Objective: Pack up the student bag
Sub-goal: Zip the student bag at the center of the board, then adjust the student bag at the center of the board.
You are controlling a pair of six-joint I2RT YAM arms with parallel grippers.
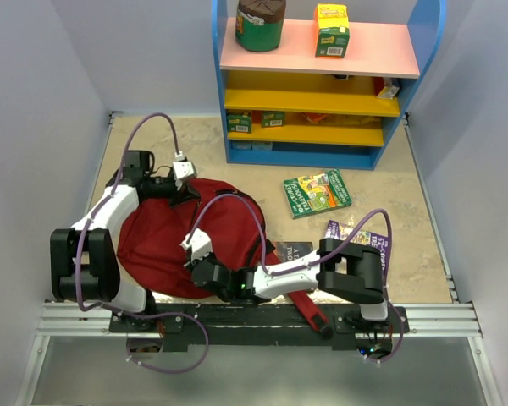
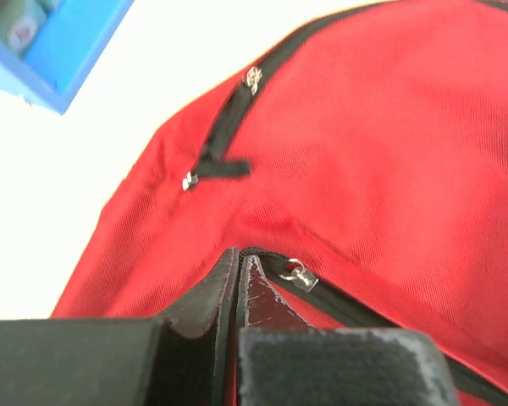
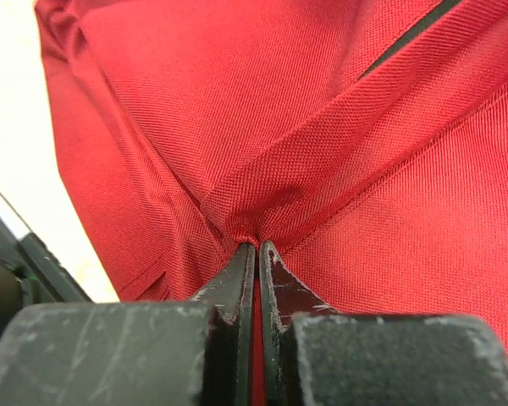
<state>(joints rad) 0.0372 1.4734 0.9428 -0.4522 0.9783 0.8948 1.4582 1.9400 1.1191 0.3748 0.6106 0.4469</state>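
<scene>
The student bag [image 1: 165,241] is a dark red backpack lying flat on the table between my arms. My left gripper [image 1: 186,194] is at its far top edge. In the left wrist view its jaws [image 2: 237,254] are shut on the bag's edge right at a dark zipper, beside a silver zipper pull [image 2: 298,275]. My right gripper [image 1: 195,269] lies on the bag's near middle. In the right wrist view it [image 3: 256,247] is shut on a pinched fold of the red fabric [image 3: 322,127], which puckers at the tips. A second zipper pull [image 2: 254,78] shows farther up.
A blue shelf unit [image 1: 322,85] stands at the back with a green jar [image 1: 261,24] and a juice box [image 1: 331,30] on top. A green book [image 1: 317,193], a purple book [image 1: 360,241] and a dark book [image 1: 292,251] lie right of the bag. A red strap [image 1: 311,310] trails over the near rail.
</scene>
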